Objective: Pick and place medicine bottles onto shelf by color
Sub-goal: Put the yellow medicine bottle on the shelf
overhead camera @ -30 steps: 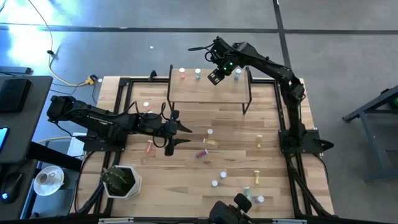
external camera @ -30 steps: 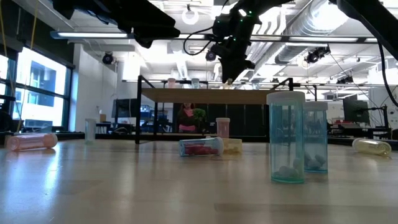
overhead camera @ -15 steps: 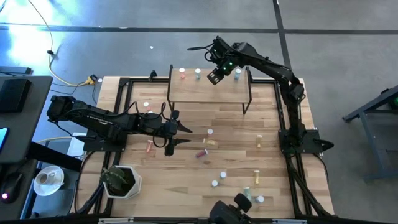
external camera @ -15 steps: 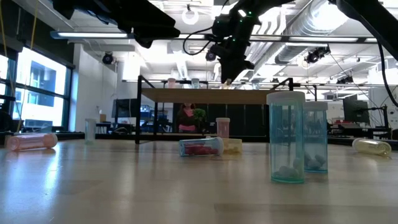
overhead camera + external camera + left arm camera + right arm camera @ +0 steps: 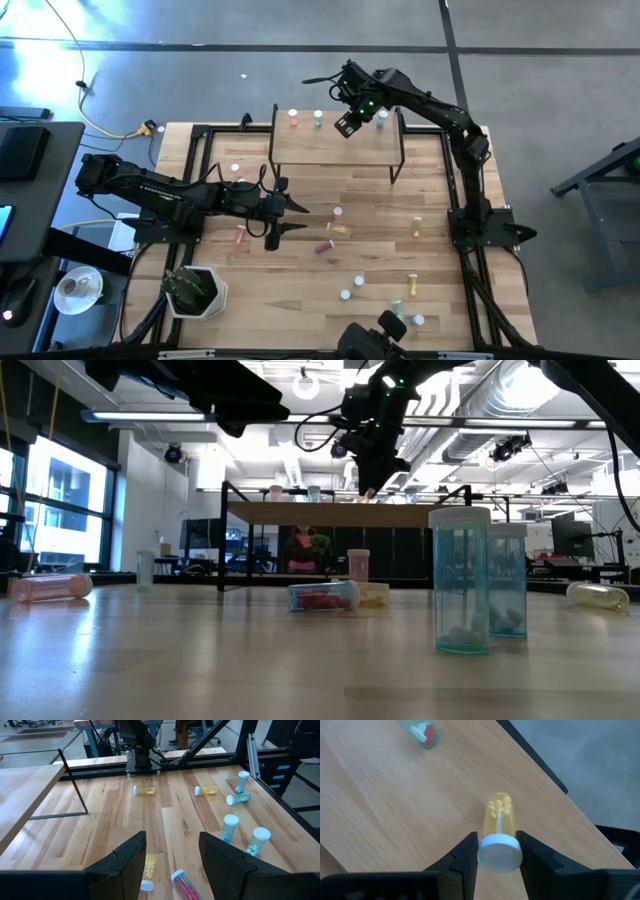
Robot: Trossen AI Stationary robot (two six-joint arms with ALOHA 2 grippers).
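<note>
The shelf (image 5: 330, 148) stands at the table's far side, with a red bottle (image 5: 293, 118) and two blue-grey ones (image 5: 318, 118) (image 5: 381, 117) upright along its far edge. My right gripper (image 5: 345, 122) is over the shelf, shut on a yellow bottle (image 5: 497, 815) with a white cap. One blue-grey bottle also shows in the right wrist view (image 5: 422, 732). My left gripper (image 5: 290, 216) is open and empty, above the table's middle left. A yellow bottle (image 5: 147, 872) and a red one (image 5: 184, 884) lie on the table just beyond its fingers. My right gripper pinches the yellow bottle between its two fingers (image 5: 465, 855), at the white cap (image 5: 500, 854) and the top of the body. The fingers come from above, slanting down. The bottle points cap-up toward the wrist and bottom toward the shelf board (image 5: 395, 795). Whether its bottom touches the board, I cannot tell.
Several bottles lie or stand on the table's right half, such as yellow ones (image 5: 417, 225) (image 5: 411, 283) and blue-grey ones (image 5: 460, 580). A pink bottle (image 5: 240, 235) lies at the left. A white pot with a plant (image 5: 195, 290) stands at the near left.
</note>
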